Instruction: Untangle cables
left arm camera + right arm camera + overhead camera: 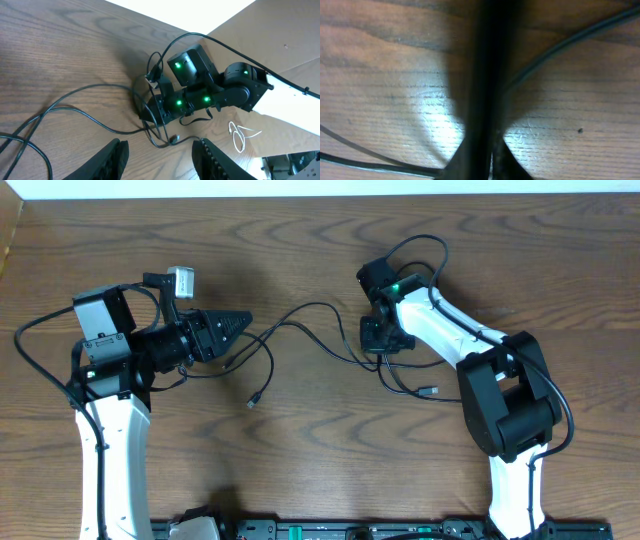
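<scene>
Wood-grain table point(320, 480) filled every view, with a pale strip along its far edge. Across it lay the cables point(305, 307): thin black cords strung loosely between the two arms, crossing most thickly under the right gripper point(380, 345). One small plug point(255, 401) lay free near the left arm and another point(430, 391) near the right.

The right gripper pressed down onto the table with its fingers drawn together, and seemed to pinch one cord where it met them. The left gripper point(235, 325) hung with its fingers apart and nothing between them.

These cords looked light, limp and smooth. They would likely trail and slide rather than keep a shape, and a pull could tighten a crossing. The best hold seemed to be just behind a plug, or on a single strand well clear of the crossings.
</scene>
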`<act>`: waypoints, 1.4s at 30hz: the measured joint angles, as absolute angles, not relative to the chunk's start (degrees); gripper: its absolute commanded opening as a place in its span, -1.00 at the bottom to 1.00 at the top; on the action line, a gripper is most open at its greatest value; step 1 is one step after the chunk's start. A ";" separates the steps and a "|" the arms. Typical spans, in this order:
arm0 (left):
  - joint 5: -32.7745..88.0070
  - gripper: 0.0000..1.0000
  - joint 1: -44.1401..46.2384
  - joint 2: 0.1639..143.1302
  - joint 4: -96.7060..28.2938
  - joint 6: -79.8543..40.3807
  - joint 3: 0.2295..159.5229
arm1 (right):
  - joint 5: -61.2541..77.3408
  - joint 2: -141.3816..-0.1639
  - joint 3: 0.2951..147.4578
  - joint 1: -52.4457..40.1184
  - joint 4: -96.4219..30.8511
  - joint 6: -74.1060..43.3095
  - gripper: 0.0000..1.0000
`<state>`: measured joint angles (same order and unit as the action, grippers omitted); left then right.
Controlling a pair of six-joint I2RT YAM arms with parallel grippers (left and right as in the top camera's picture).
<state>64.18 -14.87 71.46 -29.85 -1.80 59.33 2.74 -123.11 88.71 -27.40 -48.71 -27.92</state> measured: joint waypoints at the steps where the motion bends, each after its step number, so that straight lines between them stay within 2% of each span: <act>1: 64.18 -0.07 -14.87 71.46 -29.85 -1.48 59.33 | 2.74 -123.13 88.71 -27.40 -48.73 -28.08 -0.98; 42: 63.72 -0.07 -14.87 71.46 -33.21 1.78 59.33 | -0.95 -122.83 92.01 -27.35 -50.87 -25.21 -0.98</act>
